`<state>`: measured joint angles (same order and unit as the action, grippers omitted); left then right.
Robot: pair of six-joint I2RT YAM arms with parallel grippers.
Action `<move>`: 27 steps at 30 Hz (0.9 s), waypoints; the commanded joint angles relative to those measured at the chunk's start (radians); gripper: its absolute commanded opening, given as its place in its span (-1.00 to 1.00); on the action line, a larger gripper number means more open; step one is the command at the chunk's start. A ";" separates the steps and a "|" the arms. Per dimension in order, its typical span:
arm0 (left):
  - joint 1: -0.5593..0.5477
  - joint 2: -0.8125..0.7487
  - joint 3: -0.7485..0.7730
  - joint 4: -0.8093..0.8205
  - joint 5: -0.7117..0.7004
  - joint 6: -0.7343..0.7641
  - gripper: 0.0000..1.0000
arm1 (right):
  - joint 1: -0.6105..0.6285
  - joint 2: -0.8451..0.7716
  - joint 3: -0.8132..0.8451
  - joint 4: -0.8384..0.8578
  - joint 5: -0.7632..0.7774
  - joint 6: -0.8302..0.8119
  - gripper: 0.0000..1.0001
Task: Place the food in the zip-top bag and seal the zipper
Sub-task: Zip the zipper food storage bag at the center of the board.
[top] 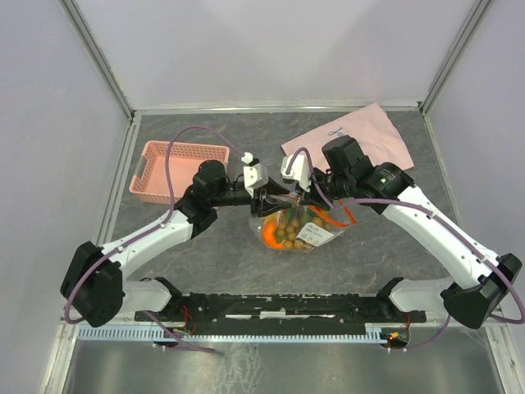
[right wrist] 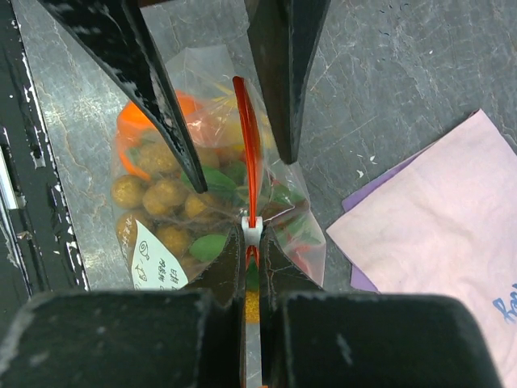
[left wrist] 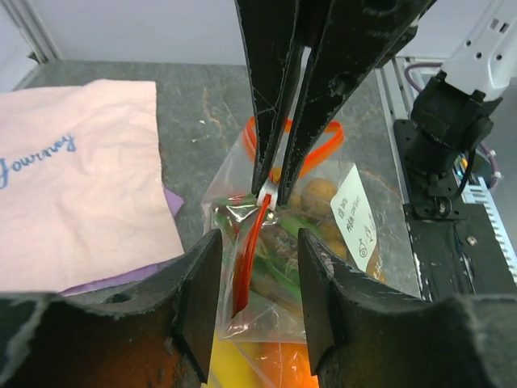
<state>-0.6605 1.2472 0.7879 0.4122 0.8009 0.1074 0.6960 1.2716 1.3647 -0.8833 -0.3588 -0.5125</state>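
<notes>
Bag position: the zip-top bag hangs from the right hand above the worktop at the centre of the top view, and the food shows through its film.
Zipper: the zipper stands on edge, mid-frame in the right wrist view.
Right hand: pinched tight on the zipper's lower end.
Left hand: fingers apart, straddling the strip, holding nothing.
Handling (judged): light load; the film looks soft, crinkly and slippery, and the contents could shift.
Hold point (judged): the strip itself, the only firm part.

Pale lavender walls enclose a dark grey, stone-patterned table.
</notes>
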 commanded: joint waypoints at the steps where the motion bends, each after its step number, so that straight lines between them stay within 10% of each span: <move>1: -0.001 0.034 0.074 -0.032 0.094 0.065 -0.05 | 0.007 0.000 0.045 0.053 -0.019 0.009 -0.97; 10: -0.001 0.060 0.092 -0.051 0.086 0.051 -0.93 | 0.007 0.000 0.045 0.049 -0.015 0.007 -0.97; 27: 0.020 -0.094 -0.087 0.026 -0.264 -0.105 -0.95 | -0.005 -0.055 -0.022 -0.007 0.119 0.002 -0.97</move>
<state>-0.6678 1.1858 0.7277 0.3996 0.6586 0.0525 0.7071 1.2575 1.3506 -0.8639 -0.3180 -0.5198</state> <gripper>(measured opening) 0.046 0.048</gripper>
